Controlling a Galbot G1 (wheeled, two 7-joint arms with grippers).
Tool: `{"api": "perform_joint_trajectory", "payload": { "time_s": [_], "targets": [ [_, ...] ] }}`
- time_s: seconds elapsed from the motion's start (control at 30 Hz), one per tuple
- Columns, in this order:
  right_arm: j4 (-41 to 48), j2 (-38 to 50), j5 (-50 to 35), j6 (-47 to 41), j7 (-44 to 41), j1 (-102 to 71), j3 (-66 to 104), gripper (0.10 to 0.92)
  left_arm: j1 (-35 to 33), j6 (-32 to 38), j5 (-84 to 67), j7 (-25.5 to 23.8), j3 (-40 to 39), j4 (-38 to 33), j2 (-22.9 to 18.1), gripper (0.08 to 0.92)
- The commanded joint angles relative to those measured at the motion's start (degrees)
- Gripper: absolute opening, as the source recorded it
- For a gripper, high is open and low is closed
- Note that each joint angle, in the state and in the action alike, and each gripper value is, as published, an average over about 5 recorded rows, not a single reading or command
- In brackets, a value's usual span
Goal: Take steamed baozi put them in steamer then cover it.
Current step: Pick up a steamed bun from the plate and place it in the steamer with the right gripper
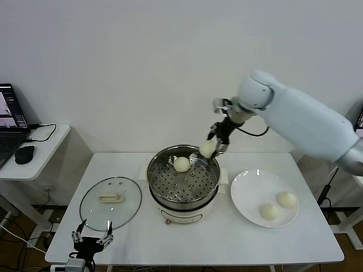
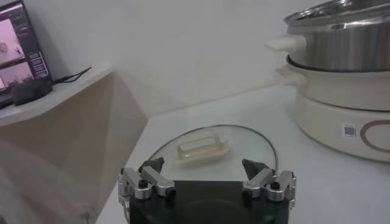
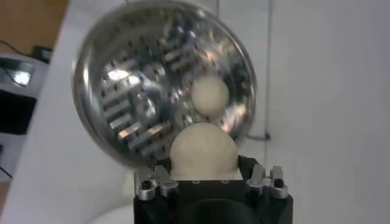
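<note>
Stainless steel, shiny and perforated, lines the round steamer (image 1: 182,184) at the table's (image 1: 227,243) centre; its cream base is partly hidden below the rim. One smooth off-white baozi (image 1: 181,164) lies on the tray at 12 o'clock. The right gripper (image 1: 211,148) hangs above the rim at about 1 o'clock, clamped on a second bun (image 3: 202,152), its fingertips largely hidden behind it. Two more buns (image 1: 277,205) rest on the flat white plate (image 1: 249,192) at 3 o'clock. The clear glass cover (image 1: 110,203) lies flat at 9 o'clock. The left gripper (image 1: 91,235), cut off by the table's near edge at 7 o'clock, is spread wide, holding nothing.
</note>
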State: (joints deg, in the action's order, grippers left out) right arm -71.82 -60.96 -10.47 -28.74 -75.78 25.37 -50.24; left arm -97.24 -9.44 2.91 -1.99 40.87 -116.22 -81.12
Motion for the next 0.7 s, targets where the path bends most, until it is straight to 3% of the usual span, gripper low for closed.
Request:
{"api": "perform_joint_trajectory", "payload": {
  "time_s": [0.03, 0.7],
  "targets": [
    [4.17, -10.29, -4.94, -2.73, -0.14, 3.28, -4.75, 0.67, -0.26, 0.11, -0.3, 0.08, 0.22, -0.52, 0.05, 0.823],
    [19.99, -25.41, 8.21, 0.13, 1.77, -6.66, -3.42, 0.67, 0.82, -0.44, -2.22, -0.42, 0.7, -2.52, -1.21, 0.823]
  ]
}}
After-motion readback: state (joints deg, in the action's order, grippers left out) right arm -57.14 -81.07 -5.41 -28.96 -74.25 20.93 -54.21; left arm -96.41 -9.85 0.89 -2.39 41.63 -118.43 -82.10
